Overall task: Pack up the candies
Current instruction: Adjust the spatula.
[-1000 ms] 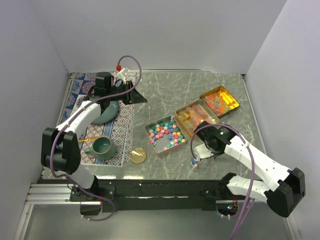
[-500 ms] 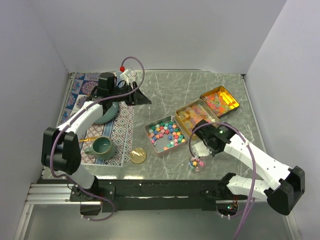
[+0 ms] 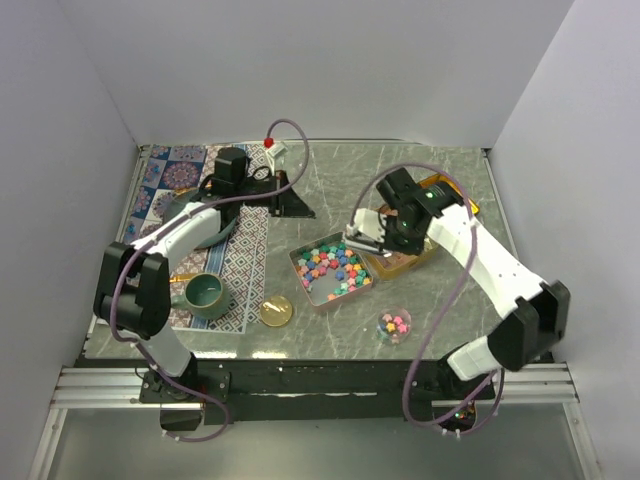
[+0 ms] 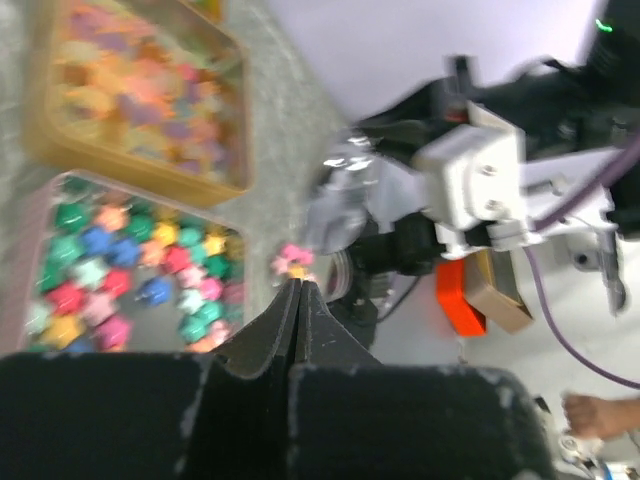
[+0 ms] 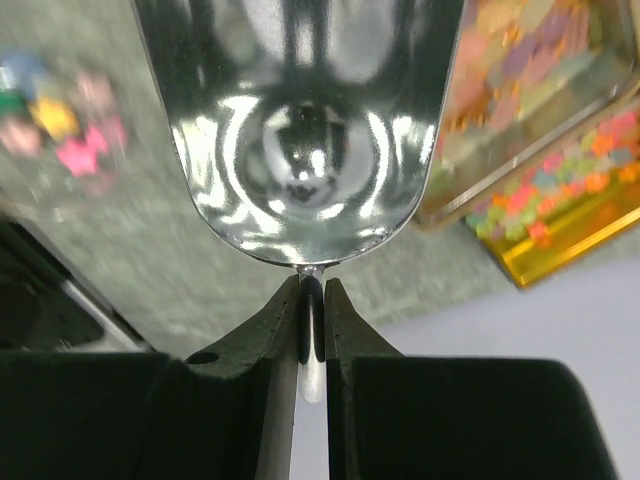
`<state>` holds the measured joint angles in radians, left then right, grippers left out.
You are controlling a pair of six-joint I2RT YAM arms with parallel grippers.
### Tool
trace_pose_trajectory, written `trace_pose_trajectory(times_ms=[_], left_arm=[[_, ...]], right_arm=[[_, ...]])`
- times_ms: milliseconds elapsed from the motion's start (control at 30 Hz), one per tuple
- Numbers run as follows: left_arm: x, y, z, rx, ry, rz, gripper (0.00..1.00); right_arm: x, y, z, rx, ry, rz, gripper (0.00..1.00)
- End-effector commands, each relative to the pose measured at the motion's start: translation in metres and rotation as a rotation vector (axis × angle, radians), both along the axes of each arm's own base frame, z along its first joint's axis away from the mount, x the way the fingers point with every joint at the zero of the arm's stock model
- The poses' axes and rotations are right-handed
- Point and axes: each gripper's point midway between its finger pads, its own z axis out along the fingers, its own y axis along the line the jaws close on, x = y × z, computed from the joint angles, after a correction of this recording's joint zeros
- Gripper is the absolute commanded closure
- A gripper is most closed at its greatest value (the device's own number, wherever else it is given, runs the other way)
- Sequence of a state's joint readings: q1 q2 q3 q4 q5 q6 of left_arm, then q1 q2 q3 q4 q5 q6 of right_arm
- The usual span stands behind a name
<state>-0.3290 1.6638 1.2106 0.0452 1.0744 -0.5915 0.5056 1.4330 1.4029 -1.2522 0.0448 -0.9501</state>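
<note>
Just right of the square silver metal tin of pastel star candies: right gripper clenched on the thin handle of a shiny metal scoop.
Scoop hangs above that tin's far-right corner, bowl showing bare metal. Left gripper sits beyond the tin's far-left side, fingers pressed together with nothing between them. More candies, mostly pink and yellow, sit in a small clear round dish on the grey marbled table, near-right of the tin. A gold tin of orange-yellow gummies touches the tin's far-right side, partly hidden by the right arm. Round gold lid lies just near-left of the tin, green ceramic mug farther left on a patterned mat.
</note>
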Motion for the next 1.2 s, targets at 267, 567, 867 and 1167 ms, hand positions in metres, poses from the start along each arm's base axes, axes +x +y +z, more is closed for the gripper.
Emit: trace_pose_trajectory(times_ms=[267, 567, 867, 1167], left_arm=[[-0.006, -0.044, 0.012, -0.090, 0.019, -0.109, 0.99], [0.005, -0.048, -0.016, -0.067, 0.107, -0.075, 0.99], [0.036, -0.037, 0.027, -0.114, -0.005, -0.022, 0.91], [0.081, 0.035, 0.120, -0.217, -0.194, 0.139, 0.66]], right_arm=[[0.047, 0.072, 0.035, 0.257, -0.113, -0.006, 1.00], [0.038, 0.101, 0.075, 0.400, -0.199, 0.092, 1.00], [0.049, 0.074, 0.076, 0.406, -0.210, -0.006, 1.00], [0.062, -0.033, 0.047, 0.066, -0.137, -0.041, 1.00]])
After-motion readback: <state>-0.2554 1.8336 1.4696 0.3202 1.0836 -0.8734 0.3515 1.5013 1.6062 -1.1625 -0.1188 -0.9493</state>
